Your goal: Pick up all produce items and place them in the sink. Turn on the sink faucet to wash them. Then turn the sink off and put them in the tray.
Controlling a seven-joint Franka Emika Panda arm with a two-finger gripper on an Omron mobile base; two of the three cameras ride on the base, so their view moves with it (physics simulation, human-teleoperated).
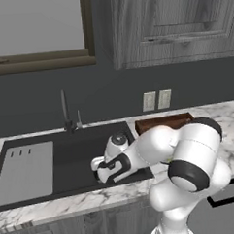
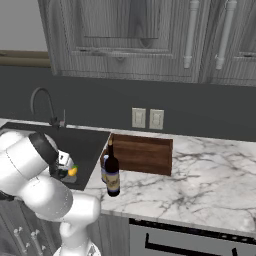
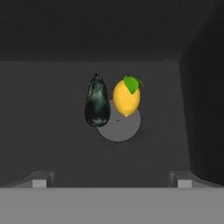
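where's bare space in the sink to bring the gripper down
Crowded at the drain, where the dark green item and lemon lie side by side. The sink floor is bare on either side of them, out to the basin walls.

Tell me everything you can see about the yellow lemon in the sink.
The lemon is a bright yellow, smooth oval fruit with a small green leaf at one end. It lies on the floor of the dark grey sink, overlapping the rim of the round silver drain. The dark green oval item lies right beside it; whether they touch is unclear. The open gripper hangs above, holding nothing.
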